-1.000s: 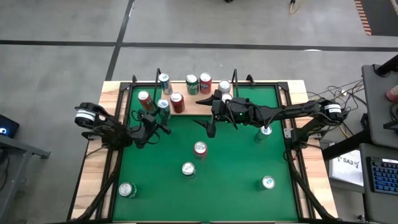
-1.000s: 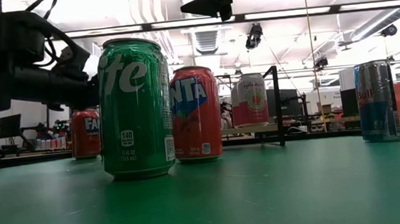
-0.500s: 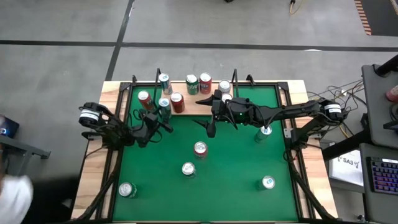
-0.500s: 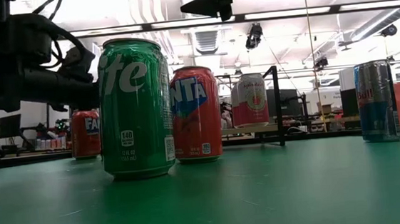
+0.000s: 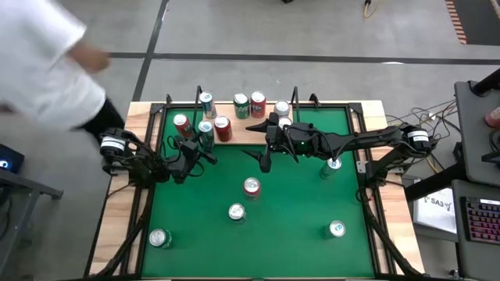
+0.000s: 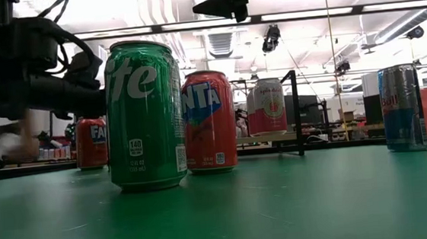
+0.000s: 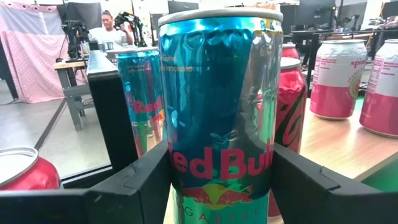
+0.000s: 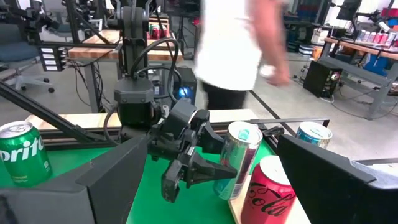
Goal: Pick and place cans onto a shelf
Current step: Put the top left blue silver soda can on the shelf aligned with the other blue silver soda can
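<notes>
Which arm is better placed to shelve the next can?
Left. Its pincer already brackets the blue can at the shelf edge, fingers either side. The right pincer hangs open and empty over the green table.

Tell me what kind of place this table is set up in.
Most likely a robotics lab or workshop: a second robot arm on a bench stands in the background, other workbenches carry cables and gear, and a keyboard sits beside the green table.

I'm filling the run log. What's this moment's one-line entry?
left gripper: around teal can at shelf | right gripper: open, empty, above table
</notes>
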Tool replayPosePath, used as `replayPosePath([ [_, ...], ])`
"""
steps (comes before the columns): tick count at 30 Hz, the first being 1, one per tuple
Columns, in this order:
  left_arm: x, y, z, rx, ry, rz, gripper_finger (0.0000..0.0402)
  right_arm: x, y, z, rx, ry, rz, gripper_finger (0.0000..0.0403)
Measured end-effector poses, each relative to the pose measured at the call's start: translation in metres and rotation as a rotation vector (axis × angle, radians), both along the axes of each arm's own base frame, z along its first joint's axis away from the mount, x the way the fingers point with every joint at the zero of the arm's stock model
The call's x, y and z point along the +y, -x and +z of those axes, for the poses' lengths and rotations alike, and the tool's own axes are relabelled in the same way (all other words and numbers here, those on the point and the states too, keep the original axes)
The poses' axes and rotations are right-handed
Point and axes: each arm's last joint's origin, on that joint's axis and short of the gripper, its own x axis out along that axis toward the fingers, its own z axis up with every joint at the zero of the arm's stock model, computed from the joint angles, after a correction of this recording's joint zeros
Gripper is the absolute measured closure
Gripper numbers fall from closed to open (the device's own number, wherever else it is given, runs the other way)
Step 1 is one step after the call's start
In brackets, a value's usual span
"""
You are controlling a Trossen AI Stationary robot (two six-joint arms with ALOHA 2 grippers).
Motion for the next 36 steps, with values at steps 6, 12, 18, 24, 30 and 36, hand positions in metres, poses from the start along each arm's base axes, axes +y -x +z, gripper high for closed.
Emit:
replayPosePath([
  [6,0.001,0.000,0.000,0.000,0.000,0.003,0.0189,0.000,0.000,0.000,0.000,-0.001,0.000,0.0051],
  [12,0.002,0.000,0.000,-0.001,0.000,0.006,0.0189,0.000,0.000,0.000,0.000,0.000,0.000,0.0051],
  [18,0.003,0.000,-0.001,0.017,-0.005,0.008,0.0189,0.000,0.000,0.000,0.000,0.000,0.000,0.0051],
  [24,0.004,-0.008,-0.005,0.032,-0.005,0.006,0.0189,0.000,0.000,0.000,0.001,0.001,0.000,0.0051],
  [30,0.005,-0.017,-0.010,0.047,-0.005,0.035,0.0189,0.000,0.000,0.000,0.005,0.000,0.000,0.0051],
  [36,0.005,-0.017,-0.012,0.054,-0.004,0.051,0.0185,0.000,0.000,-0.001,0.007,0.000,0.000,0.0051],
])
